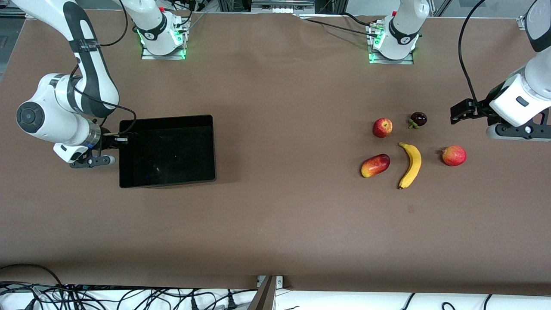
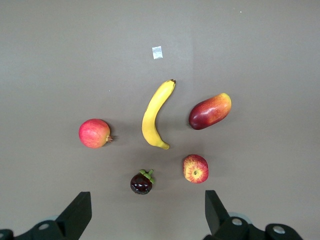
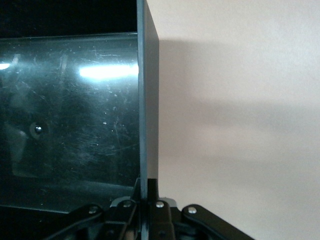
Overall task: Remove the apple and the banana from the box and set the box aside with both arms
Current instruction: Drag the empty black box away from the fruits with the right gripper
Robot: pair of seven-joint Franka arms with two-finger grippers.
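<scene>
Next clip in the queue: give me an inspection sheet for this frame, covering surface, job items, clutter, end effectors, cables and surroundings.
Surface: brown table cover, small pale tag on it near the fruits.
Job items: black bin toward the right arm's end, nothing in it; banana and apple lie apart toward the left arm's end.
Clutter: mango, mangosteen, round red fruit around the banana.
End effectors: right end effector shut on the bin's wall; left end effector open, over the table beside the fruits.
Cables: black leads bunched below the table's near edge.
Surroundings: both bases lit green.
</scene>
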